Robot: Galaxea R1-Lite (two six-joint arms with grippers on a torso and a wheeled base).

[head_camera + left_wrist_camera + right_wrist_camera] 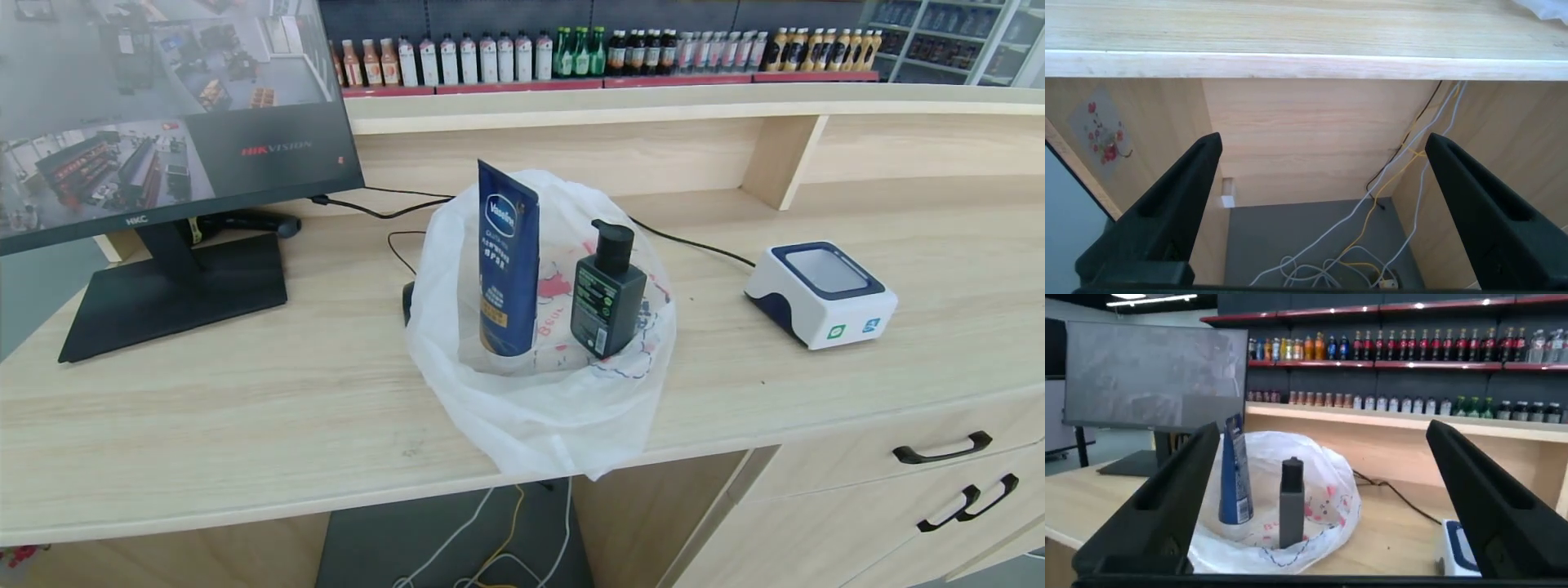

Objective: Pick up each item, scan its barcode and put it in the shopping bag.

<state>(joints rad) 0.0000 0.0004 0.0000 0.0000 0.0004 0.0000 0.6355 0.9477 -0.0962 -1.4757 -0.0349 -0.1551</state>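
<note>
Upright in the crinkly bag (pixel 539 416): tube (pixel 508 261) and pump bottle (pixel 608 306) — left pincer (pixel 1323 204), right pincer (pixel 1323 498) gape empty.

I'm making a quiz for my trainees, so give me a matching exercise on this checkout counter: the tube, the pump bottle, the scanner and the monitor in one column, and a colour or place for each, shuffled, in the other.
1. tube
2. pump bottle
3. scanner
4. monitor

A. white and navy, on the counter to the right of the bag
B. on a black stand at the counter's left end
C. blue, upright in the bag
D. dark, upright in the bag

Pairs: 1-C, 2-D, 3-A, 4-B.
</note>
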